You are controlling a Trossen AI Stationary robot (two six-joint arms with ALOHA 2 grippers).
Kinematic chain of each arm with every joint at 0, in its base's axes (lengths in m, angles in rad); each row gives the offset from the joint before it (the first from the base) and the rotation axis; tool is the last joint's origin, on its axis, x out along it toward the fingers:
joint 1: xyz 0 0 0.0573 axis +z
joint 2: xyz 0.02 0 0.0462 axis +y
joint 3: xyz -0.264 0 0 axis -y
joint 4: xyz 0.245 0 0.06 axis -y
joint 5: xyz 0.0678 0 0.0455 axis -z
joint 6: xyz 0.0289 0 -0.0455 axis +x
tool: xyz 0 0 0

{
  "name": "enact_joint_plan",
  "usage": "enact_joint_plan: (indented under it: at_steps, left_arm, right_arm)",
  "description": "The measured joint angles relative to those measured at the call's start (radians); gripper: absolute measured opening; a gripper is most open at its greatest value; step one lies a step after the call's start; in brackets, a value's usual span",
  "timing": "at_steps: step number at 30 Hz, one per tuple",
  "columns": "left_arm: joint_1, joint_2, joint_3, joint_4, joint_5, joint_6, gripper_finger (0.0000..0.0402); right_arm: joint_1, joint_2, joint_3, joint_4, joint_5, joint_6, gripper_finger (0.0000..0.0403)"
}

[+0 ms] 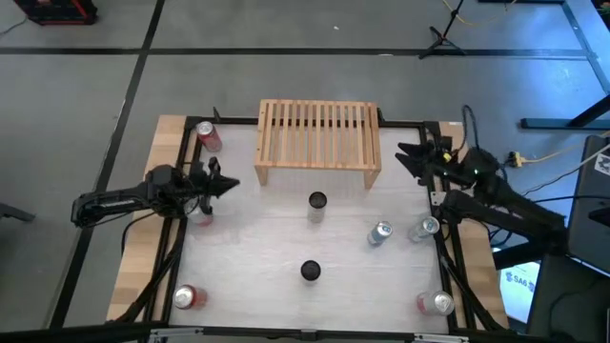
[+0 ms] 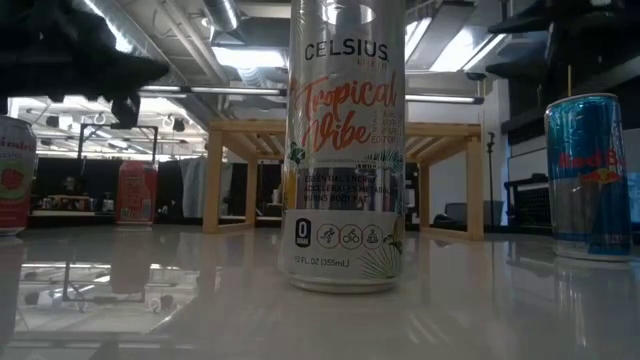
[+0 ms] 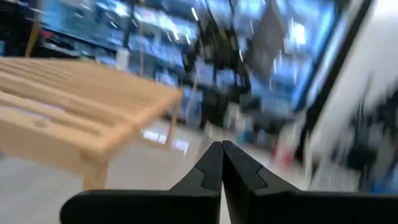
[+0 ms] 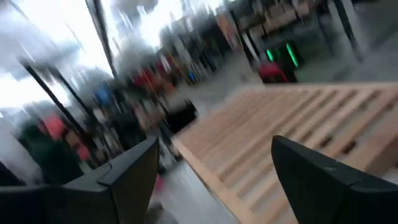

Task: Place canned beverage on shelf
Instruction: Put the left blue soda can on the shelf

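left gripper (image 1: pixel 232 185): our fingers pressed together, empty, left of shelf (image 1: pixel 317 141)
right gripper (image 1: pixel 405 152): our fingers spread, empty, right of shelf
next: we should pick one can squarely

Overhead layout. The low light-wood slatted shelf (image 1: pixel 317 142) stands at the far middle of the white table (image 1: pixel 248 248). A red can (image 1: pixel 208 135) stands left of the shelf, near the far-left corner. A dark-topped can (image 1: pixel 316 204) stands just before the shelf, another dark-topped can (image 1: pixel 311 272) nearer the front. Two silver-topped cans (image 1: pixel 380 233) (image 1: pixel 425 229) stand side by side to the right. A red can occupies each front corner (image 1: pixel 186 297) (image 1: pixel 437 304). Left gripper (image 1: pixel 229 184) lies left of the shelf, right gripper (image 1: pixel 408 157) right of it.
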Motion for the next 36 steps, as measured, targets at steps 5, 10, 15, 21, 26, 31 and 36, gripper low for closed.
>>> enact_joint_plan:
  at_steps: [5, 10, 15, 21, 26, 31, 36]
  left_arm:
    - [0.001, 0.0, 0.0, 0.19, -0.166, -0.298, 0.0]
    - [0.001, 0.0, 0.001, 0.257, -0.24, -0.398, 0.0]
    - [0.001, 0.0, 0.001, 0.272, -0.247, -0.401, 0.0]
    - [0.001, 0.0, 0.001, 0.272, -0.284, -0.403, 0.0]
    - [0.001, 0.0, 0.001, 0.272, -0.272, -0.404, 0.0]
    - [0.001, 0.0, 0.001, 0.269, -0.253, -0.403, 0.0]
    - [0.001, 0.0, 0.001, 0.268, -0.252, -0.403, 0.0]
  right_arm:
    - [0.0, 0.155, 0.258, -0.279, -0.033, -0.103, 0.0298]
    - [0.002, 0.291, 0.511, -0.498, -0.076, -0.207, 0.0298]
    - [0.069, 0.432, 0.735, -0.645, -0.04, -0.343, 0.0298]
    - [0.243, 0.623, 0.934, -0.84, 0.149, -0.386, 0.0298]
    - [0.423, 0.791, 1.036, -0.952, 0.293, -0.326, 0.0298]
    - [0.521, 0.925, 1.087, -1.014, 0.267, -0.24, 0.0298]
    - [0.573, 1.036, 1.087, -1.006, 0.038, -0.119, 0.0298]
